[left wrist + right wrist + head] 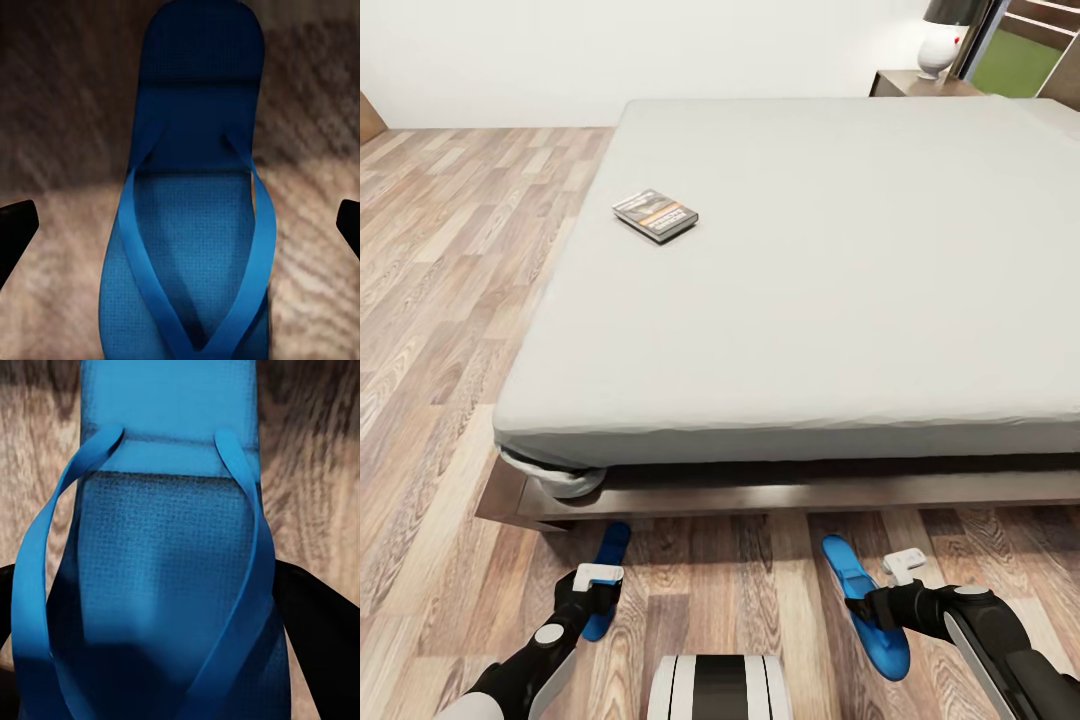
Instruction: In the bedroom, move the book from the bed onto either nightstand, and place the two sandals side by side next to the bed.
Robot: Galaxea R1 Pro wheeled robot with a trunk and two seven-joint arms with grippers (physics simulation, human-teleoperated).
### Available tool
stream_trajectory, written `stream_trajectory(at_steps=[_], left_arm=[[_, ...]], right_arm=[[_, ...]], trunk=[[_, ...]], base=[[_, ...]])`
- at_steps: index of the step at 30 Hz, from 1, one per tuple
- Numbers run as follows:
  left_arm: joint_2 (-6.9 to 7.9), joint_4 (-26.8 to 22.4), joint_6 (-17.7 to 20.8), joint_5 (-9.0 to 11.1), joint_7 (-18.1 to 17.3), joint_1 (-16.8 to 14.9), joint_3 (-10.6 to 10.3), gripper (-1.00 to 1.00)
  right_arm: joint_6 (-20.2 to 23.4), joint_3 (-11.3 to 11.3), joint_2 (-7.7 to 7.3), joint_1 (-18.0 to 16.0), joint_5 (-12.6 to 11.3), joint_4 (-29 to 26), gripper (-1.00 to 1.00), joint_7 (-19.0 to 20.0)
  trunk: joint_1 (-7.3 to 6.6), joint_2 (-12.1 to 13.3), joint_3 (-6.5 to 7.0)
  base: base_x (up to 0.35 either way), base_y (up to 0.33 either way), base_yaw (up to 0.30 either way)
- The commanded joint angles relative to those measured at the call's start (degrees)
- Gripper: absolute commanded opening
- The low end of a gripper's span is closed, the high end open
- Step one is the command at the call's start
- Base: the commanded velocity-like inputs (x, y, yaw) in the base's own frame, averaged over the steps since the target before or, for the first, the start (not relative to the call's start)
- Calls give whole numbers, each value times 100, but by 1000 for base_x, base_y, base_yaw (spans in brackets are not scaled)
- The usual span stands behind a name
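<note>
The book (655, 215), a thin paperback with a greyish cover and an orange band, lies flat on the light-grey mattress of the bed (810, 300), near its left edge. A dark-brown nightstand (905, 84) stands at the bed's far right corner. Two bright-blue sandals lie on the wood floor at the bed's near side, well apart: the left sandal (606, 578) just by the frame's corner, the right sandal (866, 610) angled outward.

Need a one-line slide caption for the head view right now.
Both grippers, left and right, poised over blue sandals at the bed's foot; book on mattress.
</note>
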Motion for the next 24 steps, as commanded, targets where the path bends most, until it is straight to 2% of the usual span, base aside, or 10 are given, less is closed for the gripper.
stream_trajectory(at_steps=[1, 6, 24], left_arm=[[5, 2, -18, 51, 34, -3, -51, 100], [4, 35, -18, 51, 34, 3, -62, 100], [-6, 56, -18, 51, 42, 14, -51, 100]], right_arm=[[34, 7, -4, -3, -57, -4, -100, -28], [34, 14, -4, -3, -58, 31, -100, -41], [34, 15, -4, -3, -58, 67, -100, -52]], trunk=[[-1, -1, -3], [-11, 4, 85], [-11, 4, 85]], base=[[0, 0, 0], [0, 0, 0], [0, 0, 0]])
